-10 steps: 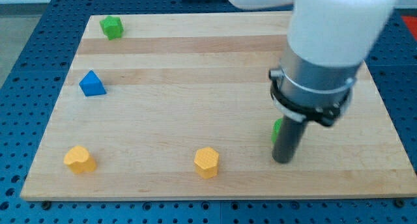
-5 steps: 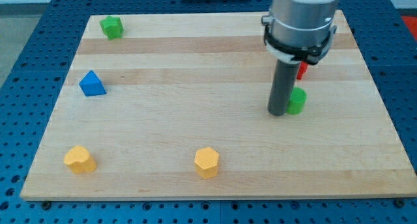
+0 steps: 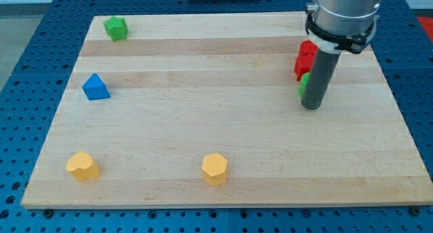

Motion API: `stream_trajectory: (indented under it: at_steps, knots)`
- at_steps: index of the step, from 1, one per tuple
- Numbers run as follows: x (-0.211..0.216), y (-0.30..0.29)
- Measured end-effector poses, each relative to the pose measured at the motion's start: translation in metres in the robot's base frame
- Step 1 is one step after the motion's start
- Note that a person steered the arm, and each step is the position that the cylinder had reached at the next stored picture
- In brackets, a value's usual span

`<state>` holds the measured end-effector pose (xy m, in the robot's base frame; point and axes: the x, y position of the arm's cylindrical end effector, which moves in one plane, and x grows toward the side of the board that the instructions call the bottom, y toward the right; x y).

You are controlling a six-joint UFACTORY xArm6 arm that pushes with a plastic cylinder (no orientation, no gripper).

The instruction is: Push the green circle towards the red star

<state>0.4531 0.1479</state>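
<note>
The green circle (image 3: 304, 85) sits at the board's right, mostly hidden behind my rod; only a sliver of its left edge shows. It rests right below the red star (image 3: 305, 58), and the two seem to touch. My tip (image 3: 310, 107) is on the board just below the green circle, on the side away from the red star.
A green block (image 3: 116, 28) sits at the top left corner. A blue triangle (image 3: 95, 87) lies at the left. A yellow block (image 3: 82, 166) is at the bottom left and an orange hexagon (image 3: 214, 168) at the bottom centre. The wooden board's (image 3: 203, 91) right edge runs close by.
My rod moved up and then right across the board. The green circle travelled up with it and now rests against the red star.
</note>
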Motion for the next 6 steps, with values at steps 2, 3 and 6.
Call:
stream_trajectory:
  at_steps: [2,3,6]
  knots:
    - [-0.004,0.000]
    - [-0.003,0.000]
    - [-0.065,-0.121]
